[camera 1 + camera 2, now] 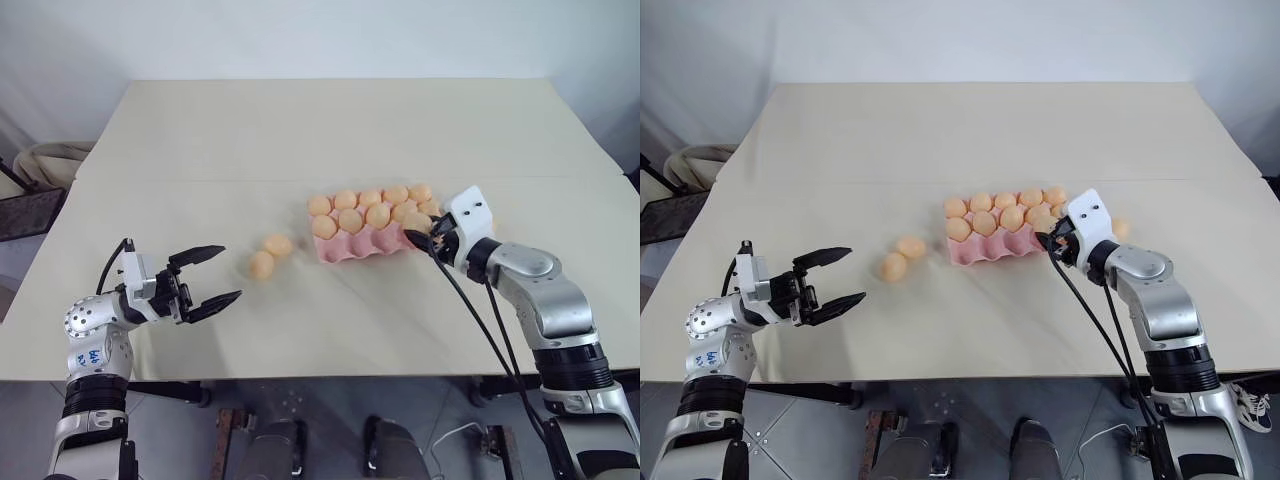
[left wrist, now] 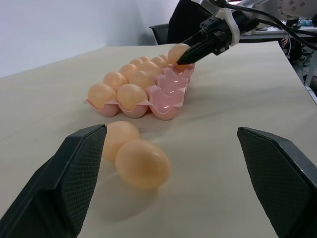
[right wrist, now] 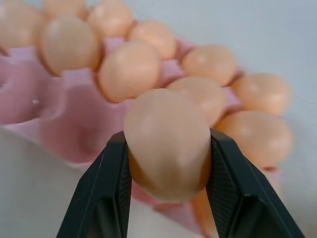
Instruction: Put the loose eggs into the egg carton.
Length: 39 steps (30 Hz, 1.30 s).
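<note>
The right gripper [image 1: 425,236] is holding an egg [image 1: 418,222] over the egg carton's [image 1: 352,248] right end; two loose eggs [image 1: 270,255] are lying left of it.

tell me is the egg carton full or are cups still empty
Not full. The egg carton still shows bare pink cups along its near row, ahead of the egg in the right pincer.

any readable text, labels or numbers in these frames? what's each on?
Blue marking on the left arm's grey joint housing: too small and blurred to read.
No print on the egg carton, the eggs or the table.
</note>
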Available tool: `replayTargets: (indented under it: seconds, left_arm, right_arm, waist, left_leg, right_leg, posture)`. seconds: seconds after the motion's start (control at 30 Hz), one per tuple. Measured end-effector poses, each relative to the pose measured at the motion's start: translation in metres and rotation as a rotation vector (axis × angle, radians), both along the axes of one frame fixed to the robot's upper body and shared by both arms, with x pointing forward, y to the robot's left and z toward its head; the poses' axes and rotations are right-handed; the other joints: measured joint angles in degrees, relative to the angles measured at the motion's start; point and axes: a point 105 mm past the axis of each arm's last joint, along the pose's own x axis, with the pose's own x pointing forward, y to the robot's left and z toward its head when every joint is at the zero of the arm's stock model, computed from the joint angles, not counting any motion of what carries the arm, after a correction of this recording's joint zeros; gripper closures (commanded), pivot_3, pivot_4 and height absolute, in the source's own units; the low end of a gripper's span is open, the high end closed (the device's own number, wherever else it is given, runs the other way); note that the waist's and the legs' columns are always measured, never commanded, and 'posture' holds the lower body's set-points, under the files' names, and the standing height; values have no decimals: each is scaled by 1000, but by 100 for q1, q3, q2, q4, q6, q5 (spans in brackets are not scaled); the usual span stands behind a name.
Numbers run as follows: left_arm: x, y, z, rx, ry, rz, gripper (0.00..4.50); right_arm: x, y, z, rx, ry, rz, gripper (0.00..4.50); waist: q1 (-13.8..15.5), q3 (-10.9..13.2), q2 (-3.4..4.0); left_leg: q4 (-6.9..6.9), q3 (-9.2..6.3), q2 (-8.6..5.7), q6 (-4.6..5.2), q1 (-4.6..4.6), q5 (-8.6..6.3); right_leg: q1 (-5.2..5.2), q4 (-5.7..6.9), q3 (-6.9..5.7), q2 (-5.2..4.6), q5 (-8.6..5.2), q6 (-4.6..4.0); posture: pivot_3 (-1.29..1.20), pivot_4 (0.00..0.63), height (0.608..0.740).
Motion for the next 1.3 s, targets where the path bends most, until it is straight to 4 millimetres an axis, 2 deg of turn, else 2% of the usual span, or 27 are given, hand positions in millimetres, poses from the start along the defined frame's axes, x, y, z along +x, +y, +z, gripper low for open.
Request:
replayTargets:
  seconds: [0.1, 0.37, 0.4, 0.63, 0.77, 0.93, 1.07, 1.3]
  left_arm:
    - [0, 0, 1, 0, -2, 0, 0]
    - [2, -1, 3, -2, -9, -2, 0]
    - [2, -1, 3, -2, -9, -2, 0]
    - [3, -1, 4, -3, -12, -2, 0]
    - [4, -2, 6, -3, -17, -3, 0]
    - [4, 0, 6, -2, -17, 1, 0]
    - [6, 3, 7, -9, -12, 12, 0]
    - [9, 3, 7, -12, -9, 5, 0]
  right_arm:
    - [2, -3, -5, -4, 12, -7, 2850]
    - [4, 4, -1, 14, 12, 19, 131]
    - [4, 5, 0, 15, 13, 23, 29]
    - [-6, 17, 18, 19, -26, 104, 29]
    - [-18, 7, 40, 28, -71, 138, 29]
    - [-46, -44, 51, 30, -71, 106, 29]
    - [-70, -70, 42, 25, -54, 113, 29]
    - [-95, -117, 30, 12, -76, 13, 29]
  waist:
    - [-49, 0, 0]
    - [-85, 0, 0]
    - [-84, 0, 0]
    - [-78, 0, 0]
    - [-51, 0, 0]
    - [59, 0, -1]
    - [80, 0, -1]
    - [73, 0, -1]
  left_leg:
    - [-1, 0, 2, 1, 0, 1]
    - [-1, 0, 3, 1, 0, 1]
    - [-1, 0, 4, 1, 0, 1]
    - [-1, -1, 4, 0, 0, 0]
    - [-1, -3, 3, 0, -2, -1]
    - [-2, -4, 4, 4, -2, -10]
    - [2, 2, 6, 4, -2, -10]
    - [14, 24, 9, -12, 6, -15]
  right_leg:
    - [0, 0, 0, 1, 0, 0]
    - [-1, 1, 0, 2, 0, 0]
    - [-1, 1, 0, 2, 0, 0]
    - [-1, 0, 0, 2, 0, 0]
    - [0, -2, -2, 1, 0, 0]
    - [4, -9, -12, 2, 0, 0]
    - [10, -11, -14, 2, 0, 0]
    - [21, -17, -10, -1, 3, -4]
  posture:
    - [0, 150, 740]
    - [0, 150, 740]
    - [0, 150, 740]
    - [0, 150, 740]
    - [0, 150, 740]
    - [0, 150, 740]
    - [0, 150, 740]
    - [0, 150, 740]
